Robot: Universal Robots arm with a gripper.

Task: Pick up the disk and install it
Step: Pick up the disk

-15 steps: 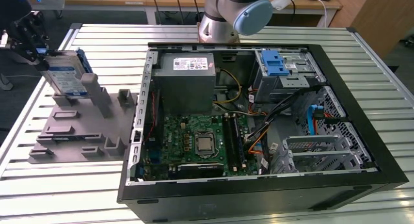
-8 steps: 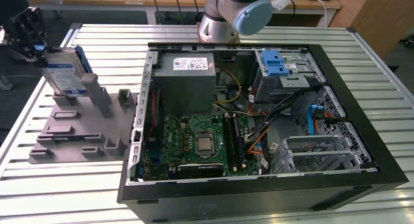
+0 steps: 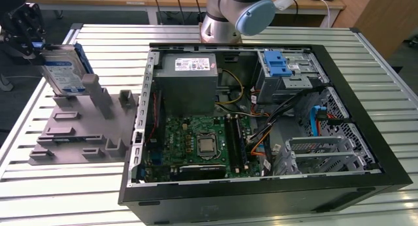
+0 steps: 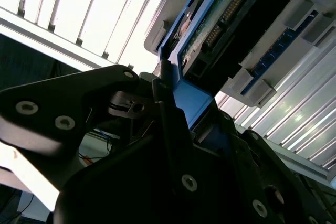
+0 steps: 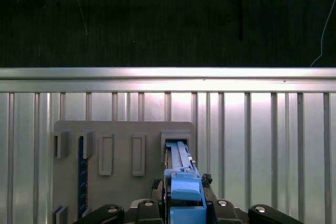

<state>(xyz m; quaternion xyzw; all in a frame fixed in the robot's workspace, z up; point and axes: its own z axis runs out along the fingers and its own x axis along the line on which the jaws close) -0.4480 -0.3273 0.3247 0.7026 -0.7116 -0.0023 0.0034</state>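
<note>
Held at the exterior view's far left, the gripper (image 3: 33,42) is clamped on the upper end of the disk (image 3: 62,72), which is carried nearly upright with a slight tilt. The wrist is kept above the rear of a grey slotted fixture (image 3: 72,133) on the slatted table (image 3: 65,187), while the arm's base (image 3: 225,20) is seen behind the open computer case (image 3: 261,201). Whether the disk's lower end is clear of the fixture cannot be told.

A blue-and-white label is carried on the disk's face, and a white sticker (image 3: 191,64) is fixed to the grey box (image 3: 189,89) inside the case; their print is too small to be made out. A blue latch (image 3: 277,64) is seen on the metal cage beside that box.

In the first wrist view the disk (image 5: 181,166) is seen edge-on, its blue rail aligned with a slot (image 5: 176,141) of the fixture. In the second wrist view the disk's green circuit board (image 4: 210,30) and connector pins are shown, with a dark finger (image 4: 164,98) pressed against the blue rail.
</note>
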